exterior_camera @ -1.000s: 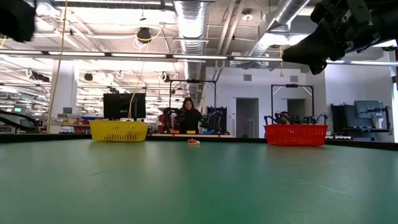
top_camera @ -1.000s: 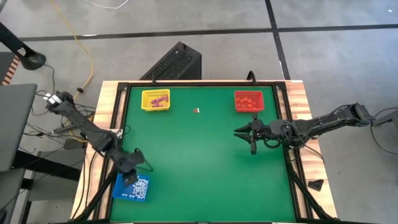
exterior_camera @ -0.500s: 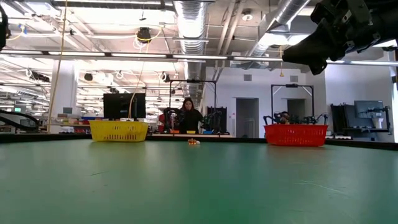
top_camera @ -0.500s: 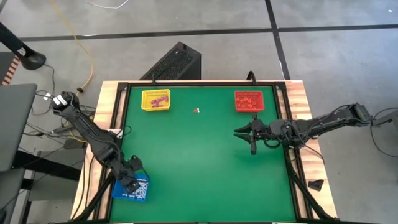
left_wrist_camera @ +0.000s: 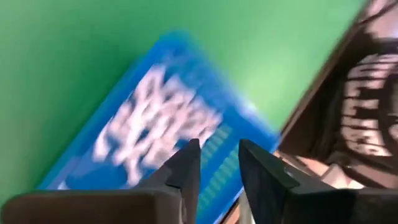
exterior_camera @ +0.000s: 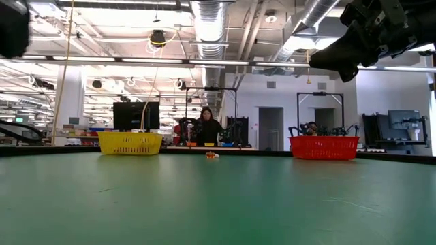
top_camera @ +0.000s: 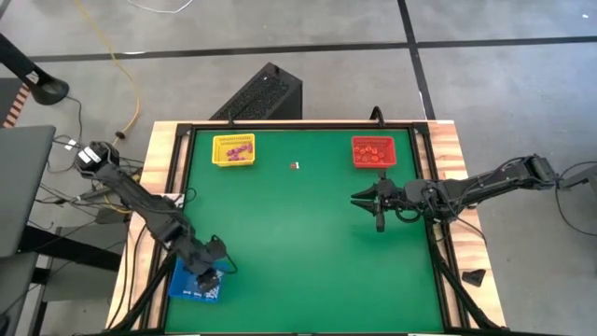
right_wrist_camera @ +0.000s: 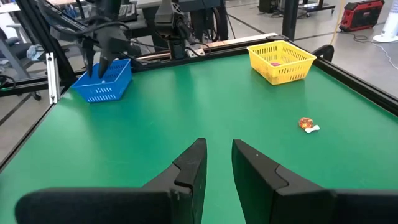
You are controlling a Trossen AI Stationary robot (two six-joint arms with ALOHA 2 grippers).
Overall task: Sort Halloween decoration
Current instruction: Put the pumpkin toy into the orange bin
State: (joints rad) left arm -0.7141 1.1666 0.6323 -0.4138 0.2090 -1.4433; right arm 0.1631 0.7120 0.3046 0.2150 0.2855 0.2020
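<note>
The Halloween decoration is split up. White stick-like trinkets (left_wrist_camera: 155,118) fill the blue tray (top_camera: 189,286) at the near left. Purple ones lie in the yellow tray (top_camera: 233,149) and orange-red ones in the red tray (top_camera: 373,150). One orange trinket (top_camera: 294,166) and one white one rest side by side on the green mat between those two trays. My left gripper (left_wrist_camera: 219,144) hangs open over the blue tray's edge, pointing steeply down, with nothing between its fingers. My right gripper (right_wrist_camera: 217,146) stands open and empty above the mat at the right, pointing toward the left.
A black raised frame (top_camera: 177,187) runs around the green mat. The wide middle of the mat (top_camera: 298,243) is bare. Beyond the far edge, in the low view, a person (exterior_camera: 206,126) stands in the room behind the table.
My left gripper has moved toward the table's near edge and a little to the right, sinking over the blue tray.
</note>
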